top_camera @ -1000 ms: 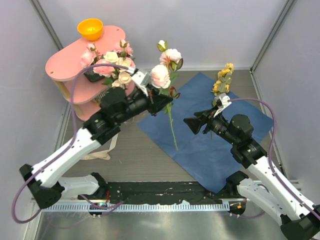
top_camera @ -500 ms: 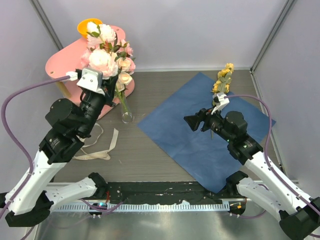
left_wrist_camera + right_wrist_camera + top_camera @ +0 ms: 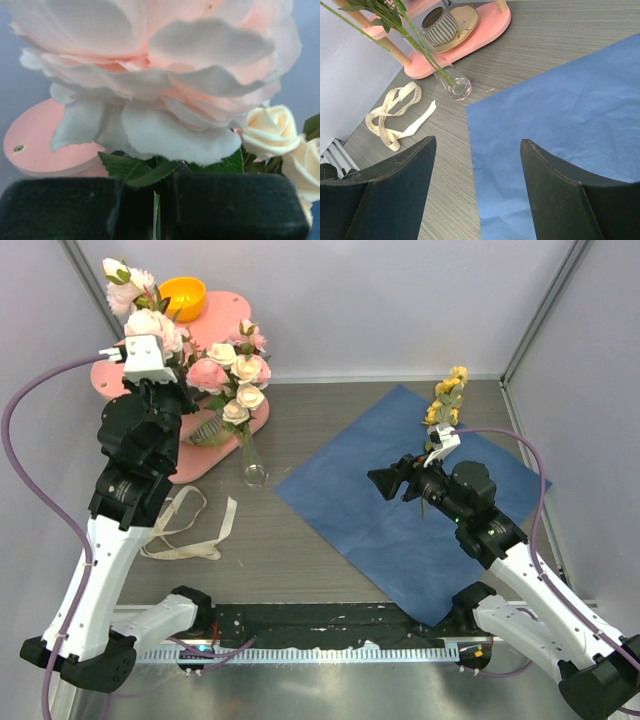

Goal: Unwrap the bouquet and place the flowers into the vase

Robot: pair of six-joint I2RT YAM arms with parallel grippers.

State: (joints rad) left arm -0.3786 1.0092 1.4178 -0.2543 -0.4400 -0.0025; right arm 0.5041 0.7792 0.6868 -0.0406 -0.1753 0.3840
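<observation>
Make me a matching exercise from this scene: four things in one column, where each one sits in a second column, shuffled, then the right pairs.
Things
1. cream ribbon
2. orange bowl
3. vase
4. yellow flowers

Places
A. standing between the pink shelf and the blue paper
B. at the far edge of the blue paper
C. lying loose on the bare table
D. on top of the pink shelf

Pairs: 1-C, 2-D, 3-A, 4-B

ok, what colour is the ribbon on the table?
Cream. The ribbon shows best in the right wrist view.
</observation>
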